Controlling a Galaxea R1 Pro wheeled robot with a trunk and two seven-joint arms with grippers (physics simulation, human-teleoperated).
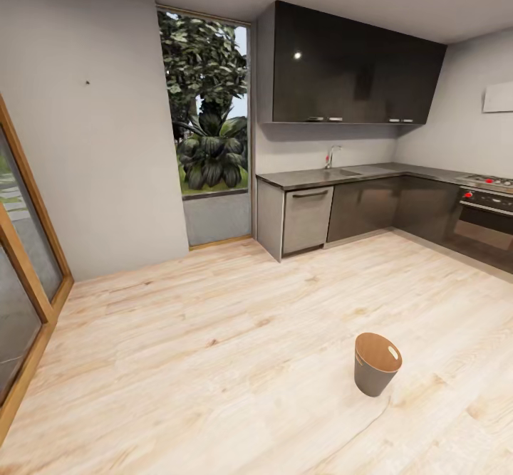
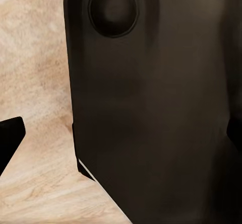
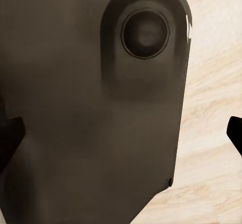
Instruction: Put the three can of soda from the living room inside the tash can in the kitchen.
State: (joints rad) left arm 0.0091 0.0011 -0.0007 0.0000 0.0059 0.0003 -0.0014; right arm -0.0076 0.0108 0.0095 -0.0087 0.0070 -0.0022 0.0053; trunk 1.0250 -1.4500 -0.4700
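Head view: kitchen, seen from across the pale wood floor (image 1: 214,332).
Left edge: wood-framed glass door (image 1: 21,275).
Upper middle: window (image 1: 206,105), then black cabinets (image 1: 349,69) over the sink (image 1: 340,171) and dishwasher (image 1: 308,218).
Lower right: trash can (image 1: 375,363) upright on the floor, mouth open, ready for cans.
Soda cans: unseen here.
Left gripper (image 2: 121,138): fingertips spread wide, empty, facing a dark robot panel.
Right gripper (image 3: 121,133): likewise released, empty.

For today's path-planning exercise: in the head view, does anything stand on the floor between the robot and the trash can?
Nothing visible does. The trash can stands upright and alone on the pale wood floor, with bare boards on the near side. The dishwasher and cabinets stand far behind it.
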